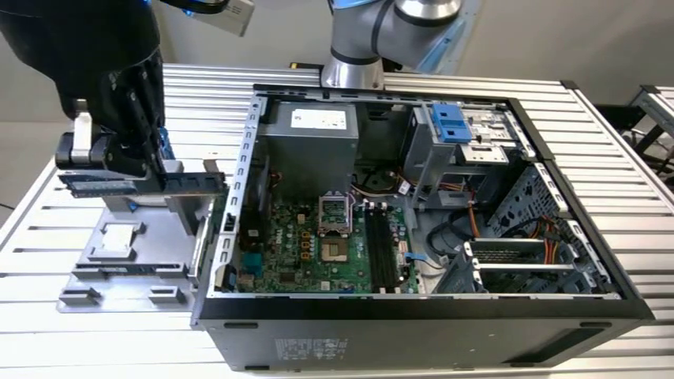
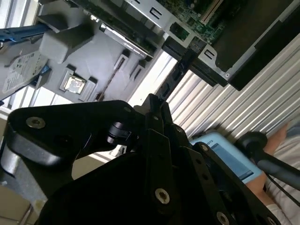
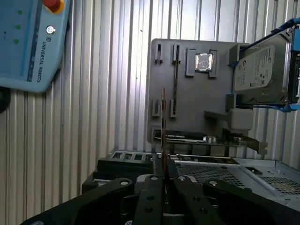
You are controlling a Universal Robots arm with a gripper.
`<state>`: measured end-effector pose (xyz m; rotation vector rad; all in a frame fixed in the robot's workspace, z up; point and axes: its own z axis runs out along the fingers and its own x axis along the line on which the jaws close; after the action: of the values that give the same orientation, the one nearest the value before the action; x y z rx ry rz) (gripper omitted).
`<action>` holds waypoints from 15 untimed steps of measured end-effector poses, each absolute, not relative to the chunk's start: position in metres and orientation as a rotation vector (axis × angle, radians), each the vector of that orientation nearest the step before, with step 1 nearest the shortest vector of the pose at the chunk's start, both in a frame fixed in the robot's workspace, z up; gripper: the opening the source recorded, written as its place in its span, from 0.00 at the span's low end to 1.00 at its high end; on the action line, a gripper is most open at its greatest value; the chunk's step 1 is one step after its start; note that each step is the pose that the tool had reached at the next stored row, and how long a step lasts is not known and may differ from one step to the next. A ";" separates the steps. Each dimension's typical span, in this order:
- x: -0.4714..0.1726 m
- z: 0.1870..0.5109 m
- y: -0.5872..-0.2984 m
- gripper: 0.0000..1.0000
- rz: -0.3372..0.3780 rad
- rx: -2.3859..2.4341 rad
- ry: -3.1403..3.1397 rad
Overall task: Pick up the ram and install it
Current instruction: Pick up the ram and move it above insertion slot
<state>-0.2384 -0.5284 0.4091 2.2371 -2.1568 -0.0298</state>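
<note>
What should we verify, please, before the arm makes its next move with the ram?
1. The gripper is closed on the ram: ok.
2. The ram is out of the gray holder tray: ok.
3. The computer case is open: ok.
4. The black memory slots are free: ok.
5. The ram's orientation matches the slots: cannot tell.
6. The ram is over the slots: not ok; it hangs outside the case, on the exterior view's left.

This is a robotics lab or test workshop. A slatted aluminium worktop (image 1: pixel 621 142) carries an opened desktop computer case (image 1: pixel 421 325) beside a grey parts fixture (image 1: pixel 158 246). A robot arm (image 1: pixel 353 71) rises beyond the case, and a person holds a blue teach pendant (image 3: pixel 28 42).
</note>
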 end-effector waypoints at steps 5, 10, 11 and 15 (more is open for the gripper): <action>-0.228 0.409 -0.524 0.00 -0.030 2.238 -2.156; -0.216 0.409 -0.519 0.00 -0.030 2.238 -2.156; -0.214 0.409 -0.518 0.00 -0.030 2.238 -2.156; -0.203 0.409 -0.515 0.00 -0.030 2.238 -2.156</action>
<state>-0.2033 -0.5151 0.4091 2.2383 -2.1555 -0.0298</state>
